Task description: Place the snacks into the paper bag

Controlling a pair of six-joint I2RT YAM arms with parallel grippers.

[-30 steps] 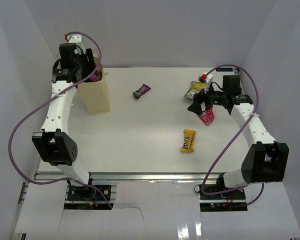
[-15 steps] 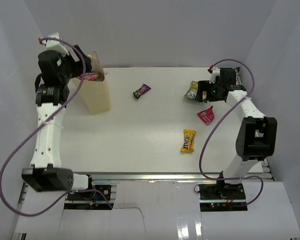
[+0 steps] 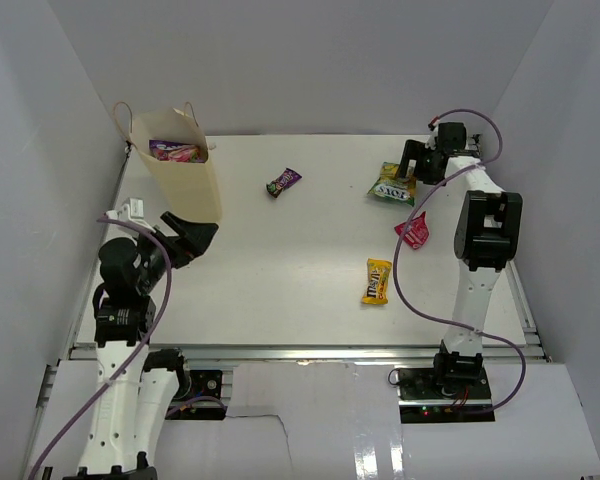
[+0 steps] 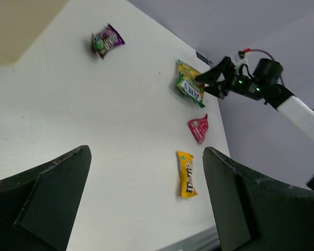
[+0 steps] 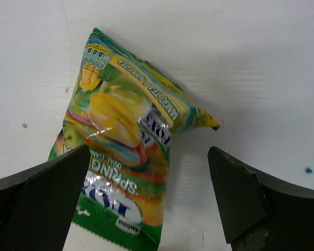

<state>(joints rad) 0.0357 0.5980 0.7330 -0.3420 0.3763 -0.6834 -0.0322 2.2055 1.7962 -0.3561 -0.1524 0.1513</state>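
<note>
The paper bag (image 3: 185, 185) stands upright at the back left with purple-pink packets (image 3: 177, 151) showing inside its mouth. My left gripper (image 3: 196, 233) is open and empty, raised beside the bag's near side; its wrist view (image 4: 146, 201) looks across the table. My right gripper (image 3: 408, 172) is open, its jaws either side of the green-yellow snack (image 5: 123, 157), which lies flat at the back right (image 3: 391, 186). A dark purple snack (image 3: 283, 181), a red-pink snack (image 3: 412, 232) and a yellow snack (image 3: 377, 280) lie loose on the table.
White walls enclose the table on three sides. The left wrist view also shows the dark purple (image 4: 107, 41), green-yellow (image 4: 189, 84), red-pink (image 4: 199, 128) and yellow (image 4: 187, 174) packets, the right arm (image 4: 256, 86) and a corner of the bag (image 4: 18, 26).
My left arm has swung from above the bag's mouth to over the table's near left, uncovering the bag. My right gripper has moved back from the red-pink packet to over the green-yellow one.
</note>
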